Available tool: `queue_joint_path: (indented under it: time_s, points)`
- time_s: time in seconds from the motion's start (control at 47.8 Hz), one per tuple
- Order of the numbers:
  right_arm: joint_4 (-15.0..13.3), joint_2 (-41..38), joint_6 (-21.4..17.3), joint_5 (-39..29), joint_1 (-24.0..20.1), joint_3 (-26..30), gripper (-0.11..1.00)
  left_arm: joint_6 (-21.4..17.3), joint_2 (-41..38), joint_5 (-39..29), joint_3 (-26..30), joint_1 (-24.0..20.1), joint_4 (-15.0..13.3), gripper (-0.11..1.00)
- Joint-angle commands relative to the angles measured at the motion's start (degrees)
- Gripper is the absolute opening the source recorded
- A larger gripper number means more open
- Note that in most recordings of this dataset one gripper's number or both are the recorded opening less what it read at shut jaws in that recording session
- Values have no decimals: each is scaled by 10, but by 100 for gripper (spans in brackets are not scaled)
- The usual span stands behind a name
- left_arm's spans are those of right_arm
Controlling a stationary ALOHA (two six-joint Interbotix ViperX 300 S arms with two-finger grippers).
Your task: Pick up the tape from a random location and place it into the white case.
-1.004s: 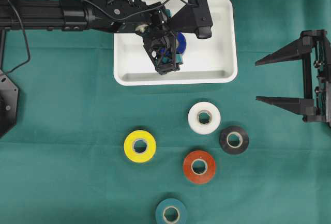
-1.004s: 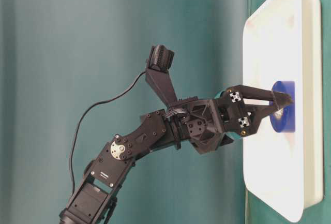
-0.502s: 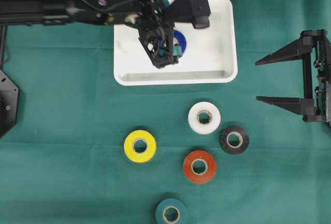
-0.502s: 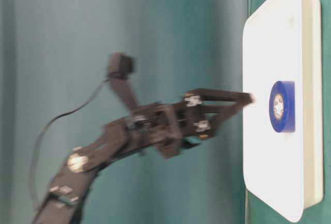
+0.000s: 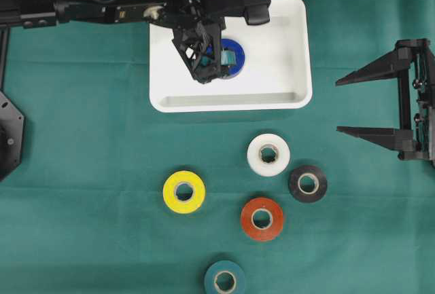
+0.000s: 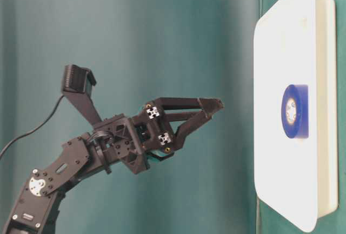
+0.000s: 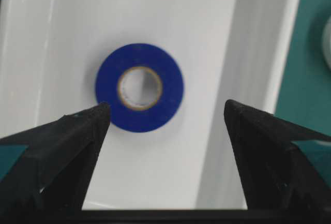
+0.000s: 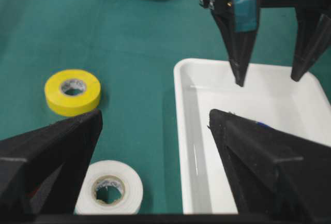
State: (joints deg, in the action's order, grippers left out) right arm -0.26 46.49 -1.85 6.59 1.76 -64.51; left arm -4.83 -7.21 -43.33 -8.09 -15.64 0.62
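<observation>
One blue tape lies flat in the white case; the left gripper hangs spread and empty above it, likely because the tape is delivered

You are not seeing any readable text here. Printing is showing inside the yellow roll's core, but it is blurring out.

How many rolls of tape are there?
6. The blue roll lies in the white case. On the green cloth lie the white roll, black roll, yellow roll, orange roll and teal roll, cut off at the bottom edge.
</observation>
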Motion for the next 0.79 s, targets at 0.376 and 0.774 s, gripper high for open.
queue_joint_path:
  time_s: [0.376,0.774]
  points:
    - [0,-2,-2,4,1,16,92,2,26,34,-12,98,1,85]
    - [2,2,-3,2,1,18,92,2,93,44,-68,97,0,85]
